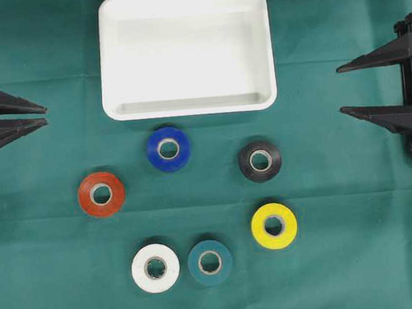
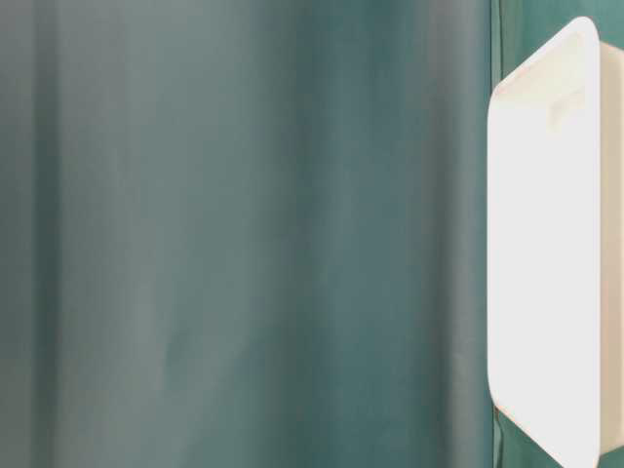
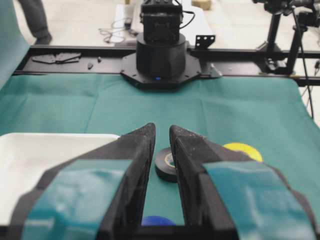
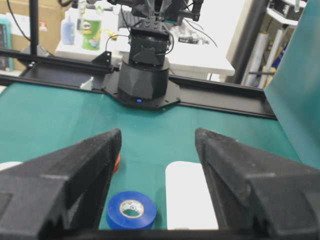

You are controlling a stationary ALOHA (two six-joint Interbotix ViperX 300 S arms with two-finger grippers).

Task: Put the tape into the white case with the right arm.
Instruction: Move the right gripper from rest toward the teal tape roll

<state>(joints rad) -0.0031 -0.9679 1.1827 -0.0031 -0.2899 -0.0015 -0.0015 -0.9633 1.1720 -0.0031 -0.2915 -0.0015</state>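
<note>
Start step: nothing picked yet. Right end effector (image 1: 340, 90) at right edge, fingers wide apart, empty. Left end effector (image 1: 45, 115) narrow, empty. White case (image 1: 190, 105) upper centre of desk (image 1: 51, 286); six tape rolls below. Nearest: black roll (image 1: 260, 161). Next: reach in, drop over one roll, close.

You are working in a robotics lab, at a test bench. A green cloth (image 1: 58, 285) covers the table under your grippers, edged by a black metal rail (image 3: 75, 52). Straight ahead of the left gripper sits the opposite arm's black round base (image 3: 160, 60), with loose cables (image 3: 117, 32) on the pale floor behind it. Beyond the right gripper you see a white worktop (image 4: 200, 50) holding a green canister (image 4: 91, 34) and a plastic bottle (image 4: 67, 30).
</note>
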